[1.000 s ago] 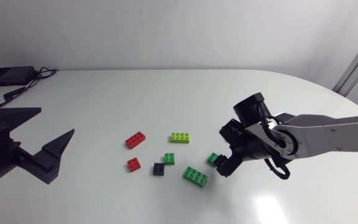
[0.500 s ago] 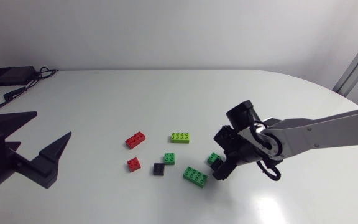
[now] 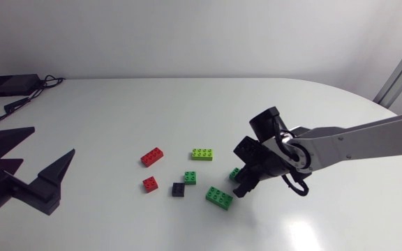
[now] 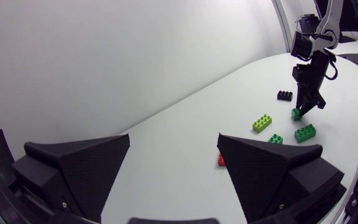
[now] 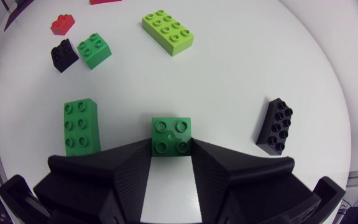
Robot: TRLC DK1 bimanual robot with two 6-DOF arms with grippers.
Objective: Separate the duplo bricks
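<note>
White table, right gripper looks clamped on the small green brick, near the long green brick. I'd lift it straight up, no dragging. Left gripper hangs wide open.

Left hand wide open; right hand down, clamping green brick

Silver-grey arm, matte black jaws
</note>
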